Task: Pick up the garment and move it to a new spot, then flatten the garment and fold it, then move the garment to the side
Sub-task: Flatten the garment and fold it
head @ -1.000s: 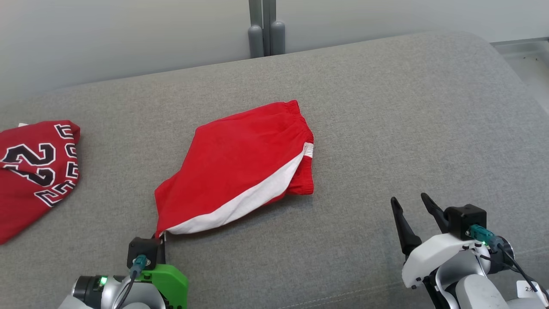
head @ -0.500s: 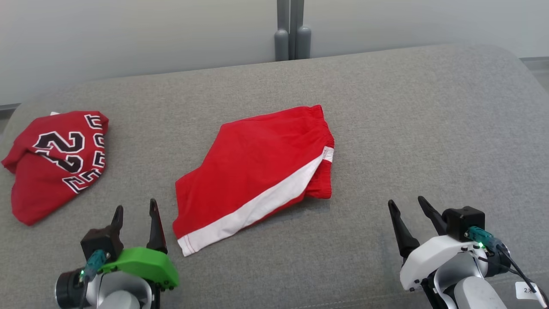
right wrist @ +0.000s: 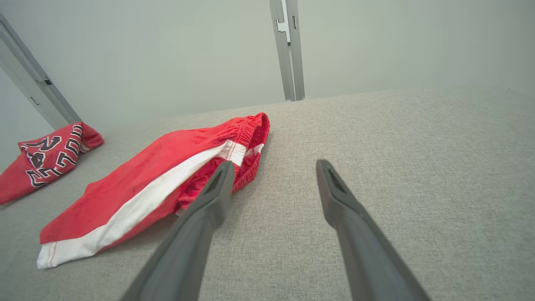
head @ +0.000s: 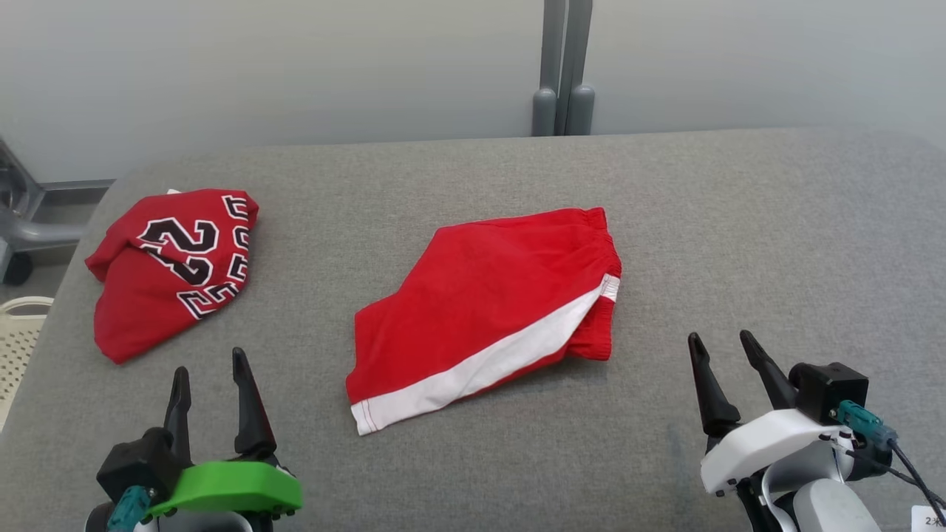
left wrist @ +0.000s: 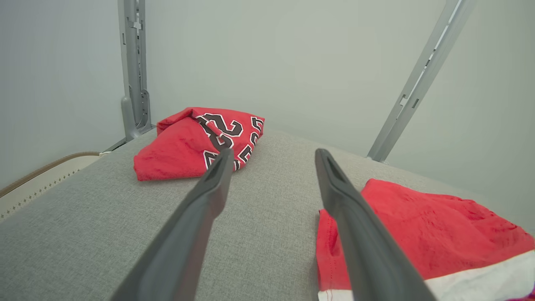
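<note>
At far left, one red jersey (head: 174, 270) with black numbers lay bunched on the grey surface (head: 739, 222). The left claw (head: 208, 363), which a second earlier had pinched the hem corner of the red shorts (head: 488, 310), had let go and drawn back, its fingers spread and empty. The single pair of shorts lay folded mid-surface, white stripe up, touching neither claw. The right claw (head: 720, 338) sat at lower right, also spread and empty. That made two garments and two claws. The fold looked done, and the move aside probably remained.
</note>
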Motion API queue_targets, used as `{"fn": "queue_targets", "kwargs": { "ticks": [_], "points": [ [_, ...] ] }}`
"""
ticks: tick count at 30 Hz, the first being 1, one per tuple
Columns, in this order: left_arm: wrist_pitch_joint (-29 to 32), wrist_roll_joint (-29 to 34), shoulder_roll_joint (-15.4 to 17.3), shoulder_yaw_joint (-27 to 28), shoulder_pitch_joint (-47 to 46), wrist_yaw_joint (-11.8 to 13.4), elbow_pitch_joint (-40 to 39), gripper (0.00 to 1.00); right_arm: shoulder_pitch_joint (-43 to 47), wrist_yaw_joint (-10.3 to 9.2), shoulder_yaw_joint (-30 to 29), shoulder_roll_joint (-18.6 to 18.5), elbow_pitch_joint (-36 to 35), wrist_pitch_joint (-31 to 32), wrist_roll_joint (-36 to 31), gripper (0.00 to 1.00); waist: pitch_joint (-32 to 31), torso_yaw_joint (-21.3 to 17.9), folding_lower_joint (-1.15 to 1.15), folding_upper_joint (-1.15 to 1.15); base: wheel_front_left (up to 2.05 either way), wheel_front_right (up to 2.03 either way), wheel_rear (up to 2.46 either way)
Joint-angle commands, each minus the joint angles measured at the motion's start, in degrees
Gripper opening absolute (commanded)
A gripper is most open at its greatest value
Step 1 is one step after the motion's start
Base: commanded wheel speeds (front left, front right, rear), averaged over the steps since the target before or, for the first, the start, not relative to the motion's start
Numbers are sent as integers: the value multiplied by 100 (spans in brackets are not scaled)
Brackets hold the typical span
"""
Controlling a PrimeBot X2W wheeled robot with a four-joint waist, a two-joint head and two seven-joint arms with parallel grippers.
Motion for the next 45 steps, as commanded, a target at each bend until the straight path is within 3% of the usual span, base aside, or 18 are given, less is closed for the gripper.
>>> {"fn": "queue_targets", "kwargs": {
  "ticks": [1, 10, 18, 28, 45],
  "points": [
    [-6, 162, -47, 79, 96, -131, -47, 100, 29, -1, 23, -12, 21, -119, -4, 100, -108, 112, 0, 0, 0, 0, 0],
    [-6, 882, -297, 229, 630, -933, 29, 100, 178, 0, 93, -13, 152, -720, -266, 100, -377, 226, 0, 0, 0, 0, 0],
    [-6, 1385, -331, 287, 1129, -1364, -59, 100, 450, -1, 69, -14, 249, -819, -622, 100, -529, 277, 0, 0, 0, 0, 0],
    [-6, 1664, -346, 256, 1376, -1566, 345, 100, 624, -1, -11, -14, 503, -655, -849, 100, -559, 312, 0, 0, 0, 0, 0],
    [-7, 1692, -359, 253, 1147, -1633, 612, 100, 467, -1, 15, -13, 475, -601, -677, 100, -486, 236, 0, 0, 0, 0, 0]
  ]
}}
